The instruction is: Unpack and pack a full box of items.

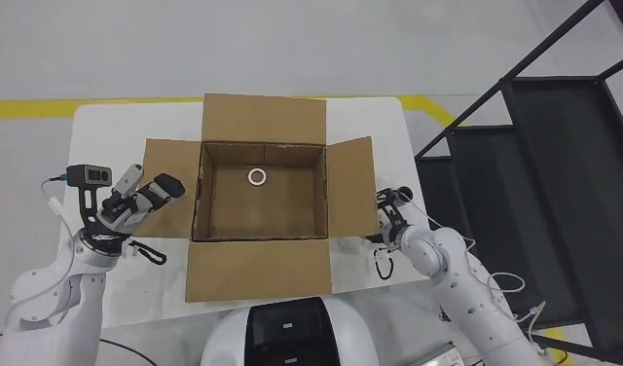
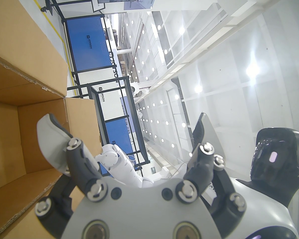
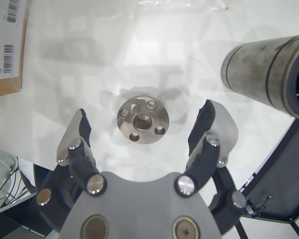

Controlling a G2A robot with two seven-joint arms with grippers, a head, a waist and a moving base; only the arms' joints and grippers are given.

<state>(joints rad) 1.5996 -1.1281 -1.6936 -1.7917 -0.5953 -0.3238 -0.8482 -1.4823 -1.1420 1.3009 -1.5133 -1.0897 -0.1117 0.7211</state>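
Observation:
An open cardboard box stands mid-table with its flaps spread, and a small pale ring lies on its floor. My right gripper is open, just right of the box's right flap, pointing down at a round metal flange that lies flat on the white table between its fingers. A grey metal cylinder stands upright beside it. My left gripper is open and empty, tilted upward beside the box's left flap. In the top view it is the left gripper over the left flap.
The white table has bare strips left and right of the box. A labelled flap lies close to the right gripper. A dark metal staircase stands past the table's right edge.

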